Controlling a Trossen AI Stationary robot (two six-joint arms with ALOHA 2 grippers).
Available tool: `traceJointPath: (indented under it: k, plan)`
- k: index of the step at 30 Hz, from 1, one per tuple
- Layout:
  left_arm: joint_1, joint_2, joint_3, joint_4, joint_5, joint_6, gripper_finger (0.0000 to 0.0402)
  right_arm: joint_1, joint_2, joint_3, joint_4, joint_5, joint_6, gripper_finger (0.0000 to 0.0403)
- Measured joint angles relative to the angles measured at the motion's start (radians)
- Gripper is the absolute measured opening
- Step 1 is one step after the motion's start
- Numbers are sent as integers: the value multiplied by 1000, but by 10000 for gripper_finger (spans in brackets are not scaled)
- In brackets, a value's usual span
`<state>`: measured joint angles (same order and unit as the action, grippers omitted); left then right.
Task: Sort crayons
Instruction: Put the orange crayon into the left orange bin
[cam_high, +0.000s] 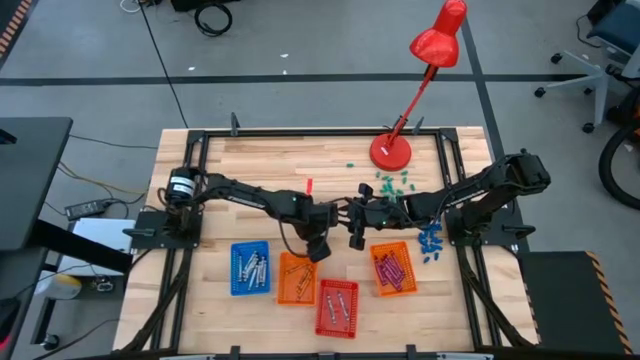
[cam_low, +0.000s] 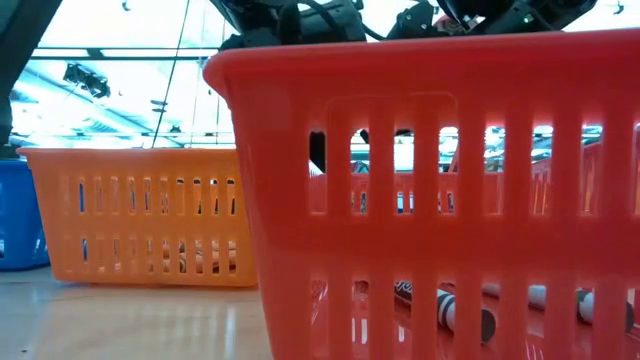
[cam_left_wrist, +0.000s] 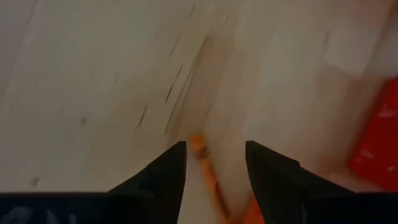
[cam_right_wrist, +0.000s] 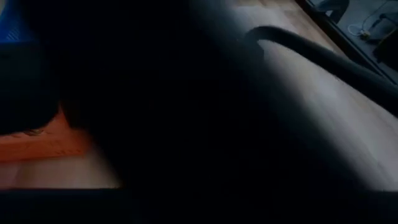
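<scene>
My left gripper (cam_high: 318, 246) hangs over the far right corner of an orange tray (cam_high: 296, 278), pointing steeply down, fingers open. In its wrist view an orange crayon (cam_left_wrist: 200, 148) shows blurred in the gap between the fingers, with room on both sides; whether it lies on the wood or is falling I cannot tell. My right gripper (cam_high: 355, 234) waits just to the right of it. A red tab sits on my left gripper. Crayons lie in the blue tray (cam_high: 250, 268), the red tray (cam_high: 337, 307) and a second orange tray (cam_high: 393, 268).
A red desk lamp (cam_high: 392, 150) stands at the back. Teal bits (cam_high: 395, 183) and blue bits (cam_high: 430, 240) lie scattered at the right. In the low view the red tray's wall (cam_low: 430, 200) fills the front. The left arm darkens the right wrist view.
</scene>
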<state>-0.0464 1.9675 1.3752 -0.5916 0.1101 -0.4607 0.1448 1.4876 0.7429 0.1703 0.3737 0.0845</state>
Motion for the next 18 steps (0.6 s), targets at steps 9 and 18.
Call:
traceJointPath:
  k: [9, 18]
  plan:
    - [-22, 39, -1, -14, -14, 12, 197, 0, 1, 0, 4, -7, 3, 164]
    - [-59, 65, 2, -25, -129, 97, 197, 5, 1, 1, 32, -9, 17, 164]
